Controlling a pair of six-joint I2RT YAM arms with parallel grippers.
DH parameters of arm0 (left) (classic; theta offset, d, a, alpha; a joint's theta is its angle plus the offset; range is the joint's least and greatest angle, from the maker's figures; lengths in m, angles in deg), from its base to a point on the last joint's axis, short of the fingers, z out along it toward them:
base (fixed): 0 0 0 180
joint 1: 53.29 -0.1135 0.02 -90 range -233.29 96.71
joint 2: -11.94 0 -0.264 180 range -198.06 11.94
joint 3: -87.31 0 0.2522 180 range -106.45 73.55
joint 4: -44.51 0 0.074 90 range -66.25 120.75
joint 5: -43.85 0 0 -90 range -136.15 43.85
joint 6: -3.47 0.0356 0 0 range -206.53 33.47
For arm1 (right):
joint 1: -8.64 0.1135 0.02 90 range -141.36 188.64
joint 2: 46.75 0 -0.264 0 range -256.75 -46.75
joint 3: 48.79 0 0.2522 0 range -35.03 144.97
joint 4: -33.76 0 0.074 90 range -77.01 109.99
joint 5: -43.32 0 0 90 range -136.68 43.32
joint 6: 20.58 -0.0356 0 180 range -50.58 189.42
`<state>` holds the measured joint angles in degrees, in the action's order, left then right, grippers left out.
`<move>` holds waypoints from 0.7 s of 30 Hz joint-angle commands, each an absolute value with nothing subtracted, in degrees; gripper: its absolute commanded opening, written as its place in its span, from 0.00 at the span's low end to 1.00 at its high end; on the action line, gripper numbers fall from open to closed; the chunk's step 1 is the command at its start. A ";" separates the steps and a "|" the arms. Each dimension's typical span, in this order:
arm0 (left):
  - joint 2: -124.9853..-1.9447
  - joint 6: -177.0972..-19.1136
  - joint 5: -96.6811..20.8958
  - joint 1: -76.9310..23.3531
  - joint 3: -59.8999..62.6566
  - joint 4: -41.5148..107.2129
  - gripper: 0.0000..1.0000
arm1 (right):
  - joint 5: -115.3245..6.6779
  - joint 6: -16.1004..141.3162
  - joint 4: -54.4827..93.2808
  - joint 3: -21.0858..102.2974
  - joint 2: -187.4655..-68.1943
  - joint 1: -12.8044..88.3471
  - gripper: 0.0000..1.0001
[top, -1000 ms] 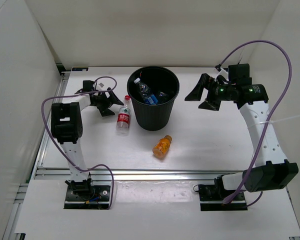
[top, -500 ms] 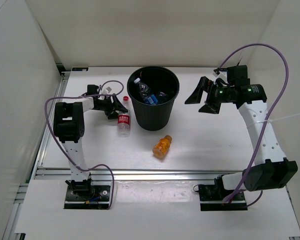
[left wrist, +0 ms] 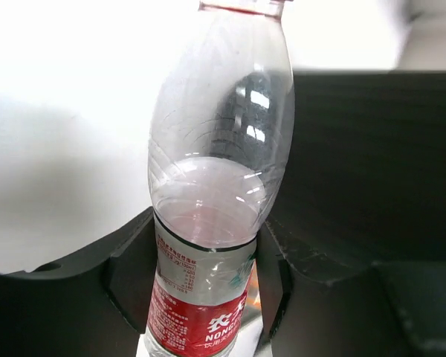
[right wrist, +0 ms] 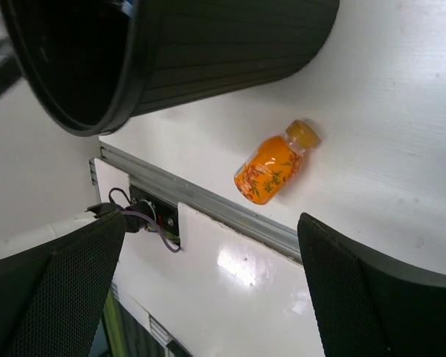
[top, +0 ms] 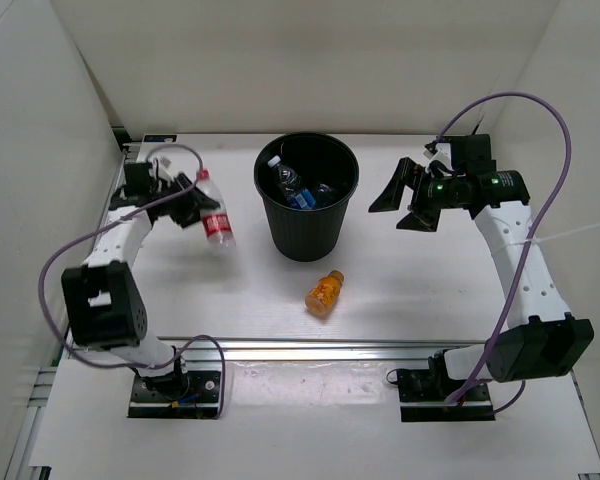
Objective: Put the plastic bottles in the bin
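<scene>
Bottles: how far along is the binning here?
Done: a blue-labelled bottle shows inside the bin; how many others lie with it is unclear. In hand: the left claw is shut on the red-label bottle, left of the bin. Left: the orange bottle lies in front of the bin, untouched; the right claw hangs open.

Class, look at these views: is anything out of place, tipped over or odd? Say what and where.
The orange bottle lies on its side on the table, near the bin but outside it. Nothing looks spilled or damaged.
</scene>
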<state>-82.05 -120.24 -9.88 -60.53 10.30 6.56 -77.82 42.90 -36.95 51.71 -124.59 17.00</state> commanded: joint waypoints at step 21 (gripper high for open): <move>-88.36 -117.47 -24.16 -26.57 -36.86 0.35 1.00 | -79.82 39.37 -31.07 45.50 -124.36 16.82 1.00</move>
